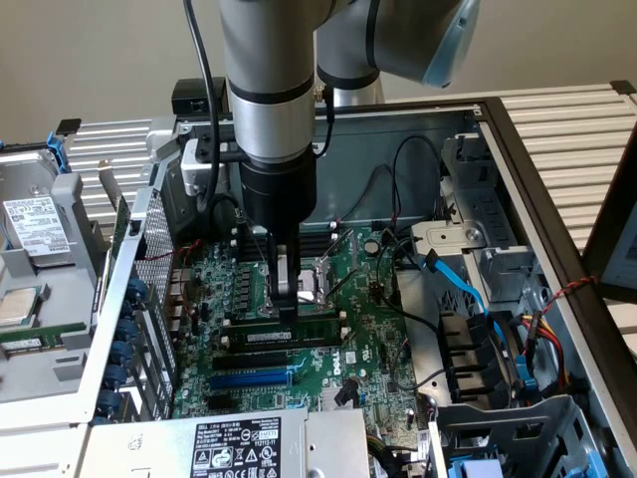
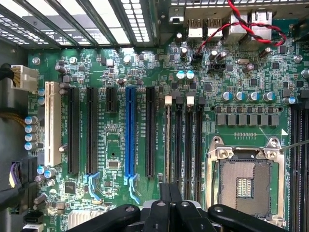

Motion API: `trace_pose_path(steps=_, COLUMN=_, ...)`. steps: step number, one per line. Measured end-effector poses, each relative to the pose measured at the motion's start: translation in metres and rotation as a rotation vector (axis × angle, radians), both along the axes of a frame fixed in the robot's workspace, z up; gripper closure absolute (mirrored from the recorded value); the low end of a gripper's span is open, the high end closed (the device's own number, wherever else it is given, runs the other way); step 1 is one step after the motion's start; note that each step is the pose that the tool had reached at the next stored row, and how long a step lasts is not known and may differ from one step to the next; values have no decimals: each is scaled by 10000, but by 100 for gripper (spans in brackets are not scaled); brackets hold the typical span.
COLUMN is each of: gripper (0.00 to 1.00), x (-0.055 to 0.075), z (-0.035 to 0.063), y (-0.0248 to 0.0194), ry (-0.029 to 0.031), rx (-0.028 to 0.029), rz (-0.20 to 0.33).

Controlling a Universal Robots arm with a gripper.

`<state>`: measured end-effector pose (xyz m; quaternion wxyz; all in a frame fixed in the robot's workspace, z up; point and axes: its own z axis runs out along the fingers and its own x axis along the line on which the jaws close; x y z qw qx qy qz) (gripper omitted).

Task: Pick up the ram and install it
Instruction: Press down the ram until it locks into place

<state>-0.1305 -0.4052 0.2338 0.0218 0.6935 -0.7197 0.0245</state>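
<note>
Open computer case (image 1: 498,129) across most of the exterior frame, side panel off, interior exposed. Green motherboard (image 1: 378,329) at centre and lower centre of that frame, lying flat in the case floor. Grey robot arm (image 1: 267,90) descending from top centre, black wrist section directly above the board. Silver power supply label plate (image 1: 234,446) along the bottom edge; blue cables (image 1: 468,289) at right of centre.

CPU socket (image 2: 244,183) at lower right of the wrist frame, metal frame around it. Blue expansion slot (image 2: 130,130) at centre of the wrist frame, black memory slots (image 2: 183,145) just beside it toward the socket.

Ram (image 1: 284,337) at centre of the exterior frame, just below the gripper tips: long axis roughly horizontal across the frame, tilted slightly up toward the right, standing on edge in a black slot, white label facing the camera.

Gripper (image 1: 286,299) at centre, pointing straight down, fingers fully closed together, tips meeting the ram's upper edge near its middle. No grasp around the stick evident; contact from above. Closed black fingertips (image 2: 170,193) at bottom centre of the wrist frame.
</note>
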Motion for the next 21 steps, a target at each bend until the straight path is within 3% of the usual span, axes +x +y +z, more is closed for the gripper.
trace_pose_path(steps=3, gripper=90, x=-1, z=-6, y=0, ry=-30, rx=51, rz=2)
trace_pose_path(steps=21, gripper=90, x=-6, z=-44, y=-24, ry=-45, rx=147, rz=6)
